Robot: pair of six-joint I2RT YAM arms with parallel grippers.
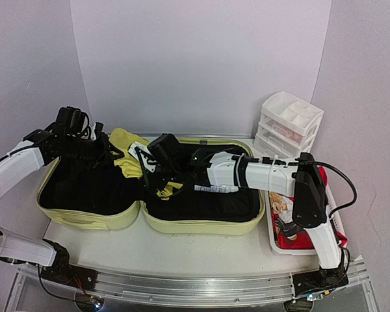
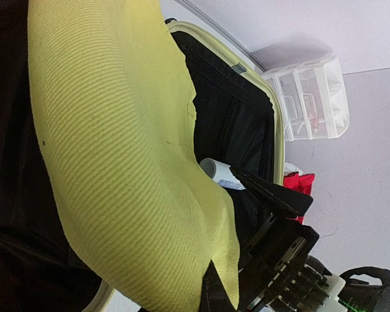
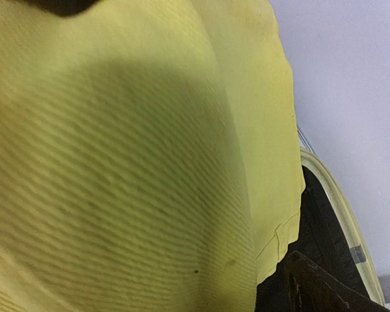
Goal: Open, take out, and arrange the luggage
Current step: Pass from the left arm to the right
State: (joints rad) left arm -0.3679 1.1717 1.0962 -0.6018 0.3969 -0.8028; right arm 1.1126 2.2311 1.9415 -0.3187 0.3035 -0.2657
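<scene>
The pale yellow-green luggage (image 1: pixel 201 226) lies open flat, both black-lined halves facing up. A yellow ribbed cloth (image 1: pixel 125 140) hangs over its middle hinge. My left gripper (image 1: pixel 110 151) is over the left half, shut on the cloth's upper edge; the cloth (image 2: pixel 117 162) crosses part of the left wrist view and runs between its black fingers (image 2: pixel 273 195). My right gripper (image 1: pixel 148 166) reaches across the right half and is open at the same cloth (image 3: pixel 130 162), which covers the right wrist view except one finger (image 3: pixel 312 286). The luggage rim also shows in both wrist views (image 2: pixel 273 123) (image 3: pixel 338 195).
A white plastic drawer organizer (image 1: pixel 289 123) stands at the back right, also seen in the left wrist view (image 2: pixel 312 97). A white tray (image 1: pixel 272 235) with red items (image 1: pixel 298 239) sits right of the luggage, under my right arm. Walls close in on the left, back and right.
</scene>
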